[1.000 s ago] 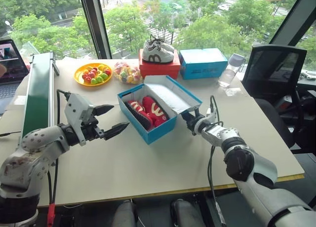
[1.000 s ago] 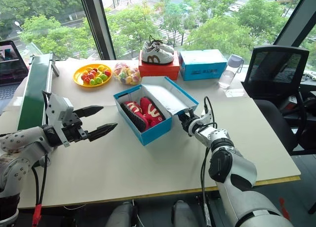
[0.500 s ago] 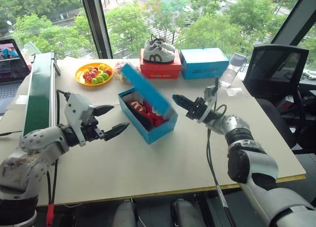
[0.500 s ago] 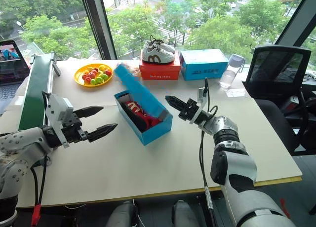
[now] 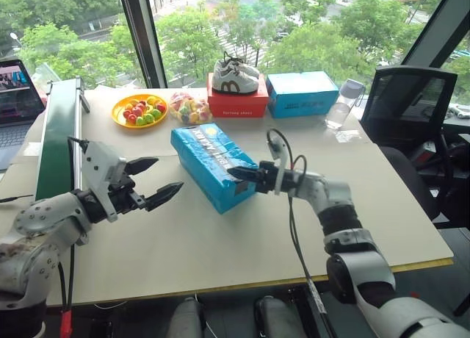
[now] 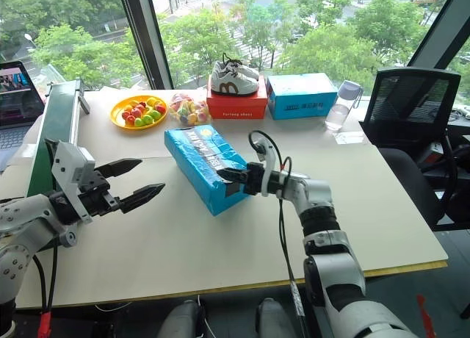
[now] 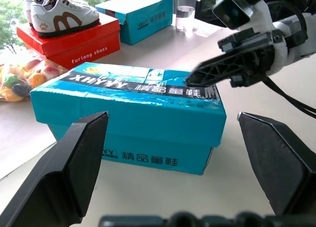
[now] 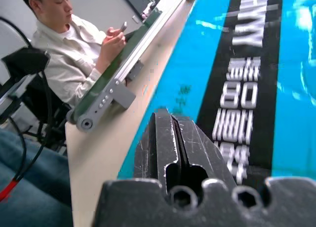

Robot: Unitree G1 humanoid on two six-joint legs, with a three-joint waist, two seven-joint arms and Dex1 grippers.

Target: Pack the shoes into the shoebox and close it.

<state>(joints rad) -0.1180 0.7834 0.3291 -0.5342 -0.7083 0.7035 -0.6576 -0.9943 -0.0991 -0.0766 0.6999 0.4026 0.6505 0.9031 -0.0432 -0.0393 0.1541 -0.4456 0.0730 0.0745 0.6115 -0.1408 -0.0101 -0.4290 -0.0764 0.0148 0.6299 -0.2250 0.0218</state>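
The shoebox (image 5: 209, 163) lies lid-down under the closed right gripper (image 5: 236, 173); the wide-open left gripper (image 5: 158, 182) waits; next, press the lid flush.

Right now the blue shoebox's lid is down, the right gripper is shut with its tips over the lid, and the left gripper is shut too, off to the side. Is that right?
Not quite: the left gripper is open, its fingers spread wide, as the left eye view shows. The rest holds: the shoebox has its lid down, and the right gripper is shut with its tips over the lid.
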